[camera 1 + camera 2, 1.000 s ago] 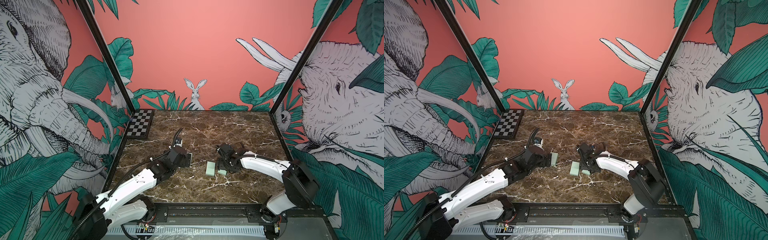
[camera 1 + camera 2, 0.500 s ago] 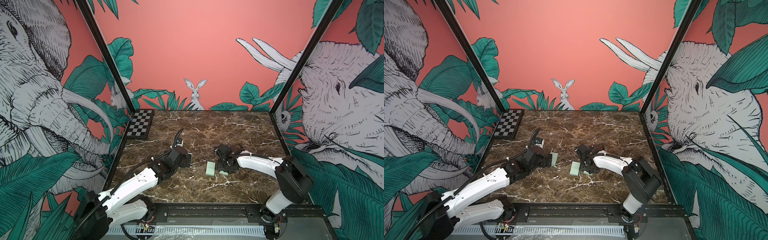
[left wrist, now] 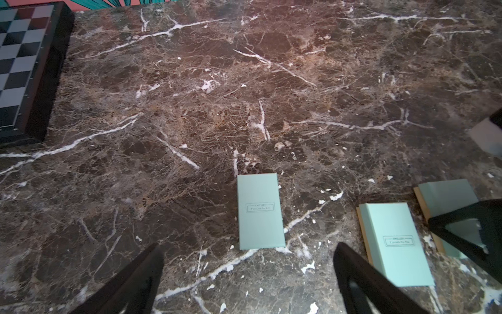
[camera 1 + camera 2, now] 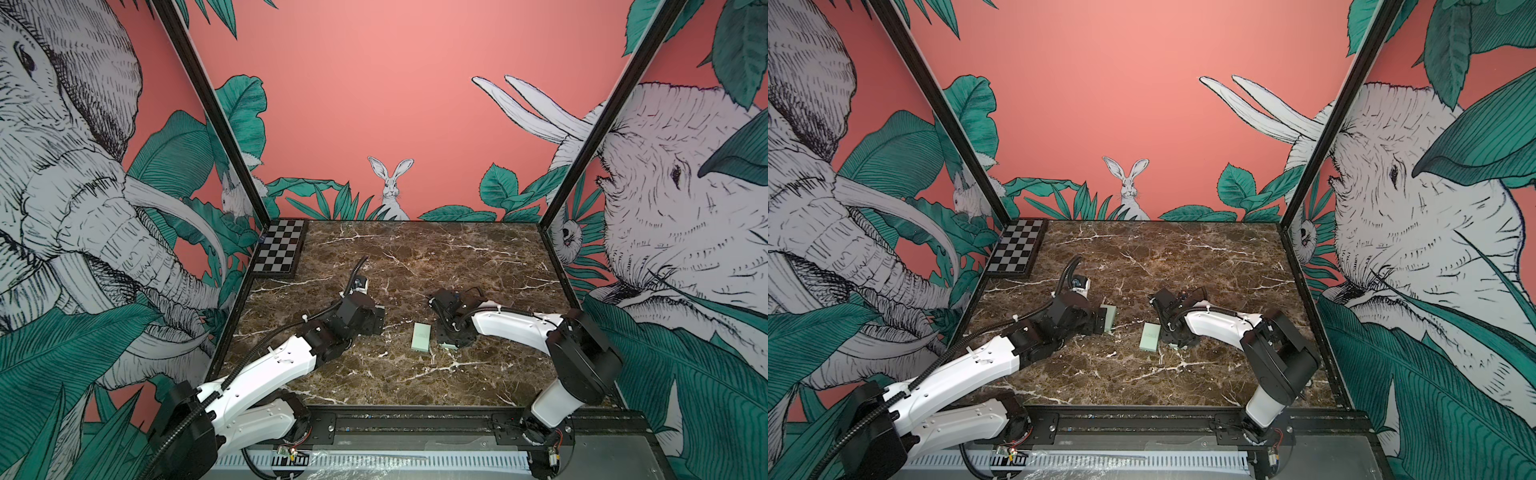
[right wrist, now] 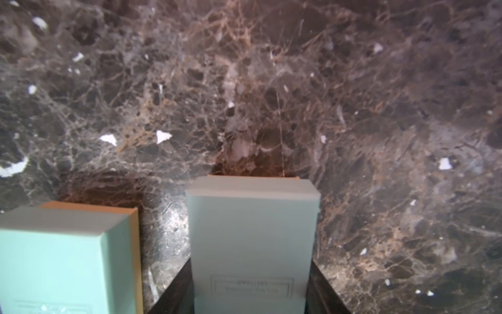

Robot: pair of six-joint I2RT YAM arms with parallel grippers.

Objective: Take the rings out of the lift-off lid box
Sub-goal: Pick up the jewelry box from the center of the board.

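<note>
Three mint-green lift-off lid boxes lie on the marble table. One box (image 5: 252, 239) (image 4: 449, 345) sits between the jaws of my right gripper (image 5: 251, 288) (image 4: 451, 334), whose black fingers (image 5: 173, 293) press against both of its long sides. A second box (image 4: 420, 336) (image 4: 1150, 337) (image 5: 62, 261) lies just beside it, lid on. The third box (image 4: 1110, 318) (image 3: 259, 212) lies in front of my left gripper (image 3: 247, 246) (image 4: 1098, 320), which is open and holds nothing. The rings are hidden.
A black-and-white chessboard (image 4: 279, 247) (image 3: 19, 62) lies in the table's far left corner. Patterned walls close in the table (image 4: 436, 257) on three sides, and a black rail (image 4: 415, 419) runs along its front edge.
My right gripper's jaws have narrowed onto the sides of the box under them, and the right arm has shifted slightly. The left arm has stayed still and open.
</note>
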